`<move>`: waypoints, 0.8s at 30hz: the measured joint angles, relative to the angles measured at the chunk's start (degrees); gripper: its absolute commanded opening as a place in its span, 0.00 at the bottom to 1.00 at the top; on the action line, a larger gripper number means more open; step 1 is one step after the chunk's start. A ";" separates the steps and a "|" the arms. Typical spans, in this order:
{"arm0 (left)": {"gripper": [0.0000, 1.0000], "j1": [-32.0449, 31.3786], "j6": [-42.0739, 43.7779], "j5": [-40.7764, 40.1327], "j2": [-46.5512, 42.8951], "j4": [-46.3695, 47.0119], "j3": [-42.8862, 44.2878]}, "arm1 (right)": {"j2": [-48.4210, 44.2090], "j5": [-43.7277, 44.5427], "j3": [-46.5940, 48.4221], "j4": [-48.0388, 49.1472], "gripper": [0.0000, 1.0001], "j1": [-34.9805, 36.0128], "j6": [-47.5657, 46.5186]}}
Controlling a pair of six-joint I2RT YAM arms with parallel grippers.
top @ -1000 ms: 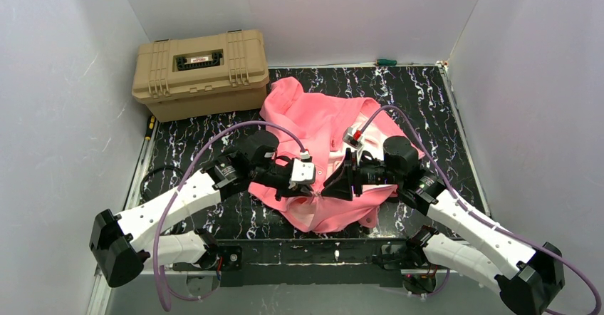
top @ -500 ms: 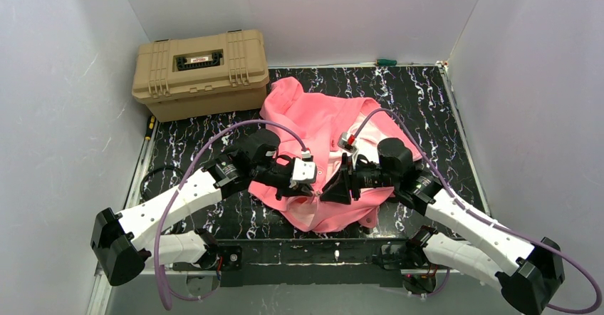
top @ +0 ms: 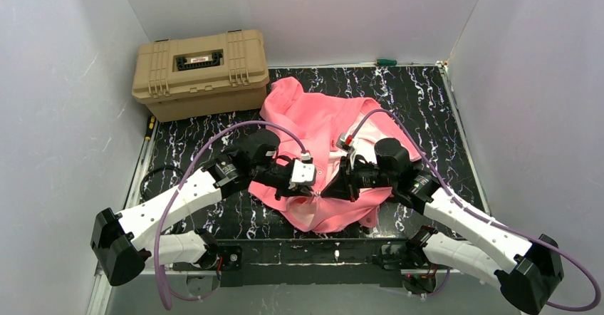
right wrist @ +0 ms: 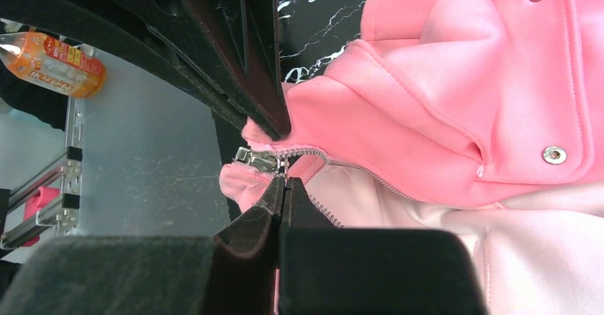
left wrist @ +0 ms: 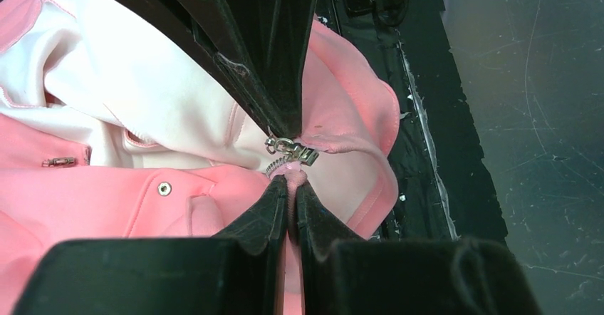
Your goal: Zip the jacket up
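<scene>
Closing is the change: the right gripper [top: 329, 189], whose jaws were spread a second ago, now has them pressed together, and its arm has edged a little toward the left one.

From above, the jacket [top: 324, 126] lies crumpled on the table [top: 427, 94], between the two arms and reaching back toward the case [top: 201, 73] in the far left corner. Both arms reach inward over its near part. The left gripper [top: 312, 189] and the right one meet tip to tip above the near hem, where pale lining [top: 335, 159] shows in the open front. A purple cable [top: 242, 128] arches over each arm.

At the left wrist, the left gripper [left wrist: 290, 184] is pressed together, pinching pink jacket [left wrist: 214, 201] fabric at the foot of the zipper. The slider [left wrist: 292, 148] sits just above its tips. The right gripper [left wrist: 285, 124] comes in from the top, its tips closed right at the slider. A snap [left wrist: 164, 188] lies left of the pinch and white lining [left wrist: 142, 101] bunches above it.

At the right wrist, the right gripper [right wrist: 283, 184] is closed on the slider's pull tab at the zipper's lower end. The left gripper [right wrist: 280, 124] presses on the fabric from above. Two snaps [right wrist: 554, 155] show on a pocket flap at the right.
</scene>
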 measured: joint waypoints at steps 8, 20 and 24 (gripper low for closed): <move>0.00 -0.44 4.98 0.44 -0.13 -0.90 0.02 | 2.34 -2.23 1.57 -2.54 0.01 0.00 -0.55; 0.00 -3.50 12.15 -2.43 -1.92 -4.39 0.02 | 12.63 -9.25 10.23 -12.24 0.01 0.00 -4.61; 0.00 -4.24 13.09 -2.89 -2.51 -4.63 0.02 | 12.70 -9.81 10.93 -13.35 0.01 0.00 -4.57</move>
